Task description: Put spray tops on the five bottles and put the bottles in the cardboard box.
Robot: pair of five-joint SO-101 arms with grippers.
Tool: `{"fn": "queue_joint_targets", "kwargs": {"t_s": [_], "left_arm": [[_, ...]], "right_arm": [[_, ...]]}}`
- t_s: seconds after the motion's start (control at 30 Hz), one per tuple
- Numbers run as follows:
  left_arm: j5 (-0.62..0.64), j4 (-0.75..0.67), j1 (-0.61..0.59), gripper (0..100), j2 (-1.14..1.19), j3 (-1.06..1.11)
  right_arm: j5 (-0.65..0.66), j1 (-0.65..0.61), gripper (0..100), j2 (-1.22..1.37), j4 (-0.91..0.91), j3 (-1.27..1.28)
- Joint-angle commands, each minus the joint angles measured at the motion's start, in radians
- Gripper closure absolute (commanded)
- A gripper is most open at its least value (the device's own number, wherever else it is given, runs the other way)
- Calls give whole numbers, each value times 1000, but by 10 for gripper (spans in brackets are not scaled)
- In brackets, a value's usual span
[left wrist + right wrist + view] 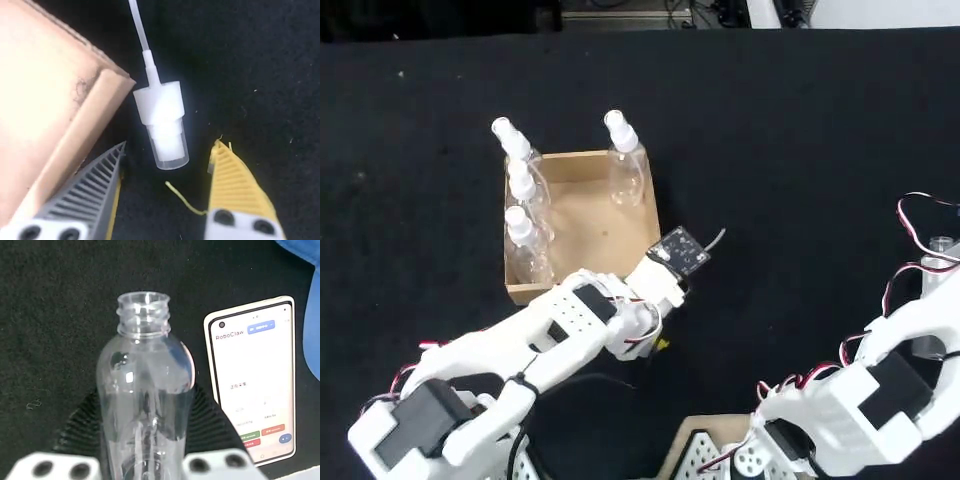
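Black table (pixel 800 130): work surface across the whole frame. Cardboard box (pixel 595 228): left of centre in the high view, open upward to receive stock. Left gripper (pixel 170 146): at the box's lower right corner, fingers spread wide either side of the last cap, likely poised for pickup. Right gripper (pixel 147 426): right edge of frame, clamped on the fifth bottle (pixel 145 385), nearly level, neck bare, presumably steadied for capping. Capped bottles (pixel 625 165): four inside the box, three along its left wall, one upper right. Phone (pixel 250 385): flat beside the fifth bottle. Spray top (pixel 162 125): lying on the table just beside the box wall, untouched.
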Motion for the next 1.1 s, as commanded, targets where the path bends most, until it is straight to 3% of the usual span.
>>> {"fn": "queue_joint_targets", "kwargs": {"t_s": [0.0, 0.57, 0.93, 1.07], "left_arm": [[12, -17, -2, 764, 21, -79], [18, -17, -1, 769, 41, -111], [18, -17, 82, 770, 40, -76], [18, -11, 82, 837, 40, -74]], "right_arm": [[2, 23, 988, -7, 9, -64], [2, 17, 988, -8, 2, -28], [2, 23, 988, -12, 2, -28], [2, 23, 988, -15, 2, -28]]}}
